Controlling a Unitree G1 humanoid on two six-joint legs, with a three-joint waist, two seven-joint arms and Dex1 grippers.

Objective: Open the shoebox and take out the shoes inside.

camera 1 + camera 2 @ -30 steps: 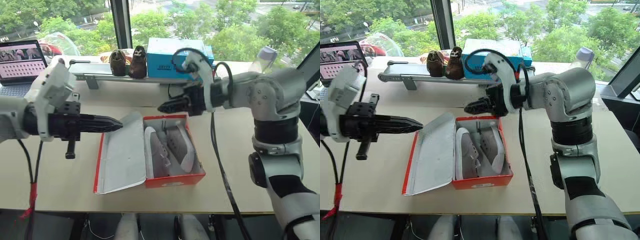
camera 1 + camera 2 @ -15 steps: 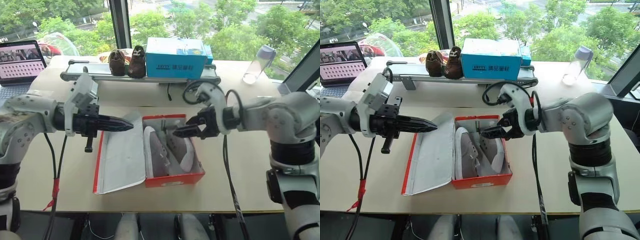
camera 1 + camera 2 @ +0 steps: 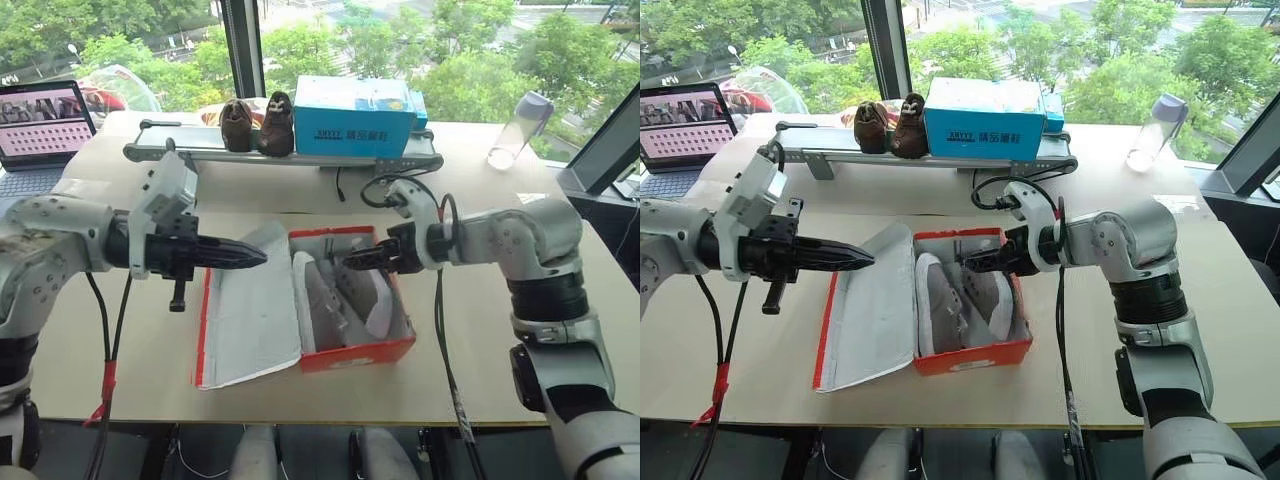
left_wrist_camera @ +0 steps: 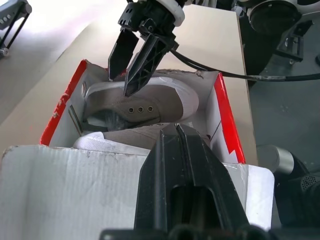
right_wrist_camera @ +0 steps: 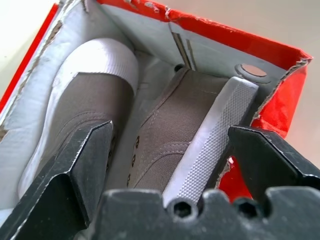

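The shoebox (image 3: 305,300) lies open; your right gripper (image 3: 352,263) hangs spread over the shoes (image 3: 345,300). Lower until one sits between its fingers, then pinch; the left gripper (image 3: 255,257) is pressed together.

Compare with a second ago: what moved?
The right gripper came down from above the shoebox's far edge into it, jaws opened over the shoes, nothing gripped yet. The left gripper stays shut over the open lid. Box and shoes unmoved.
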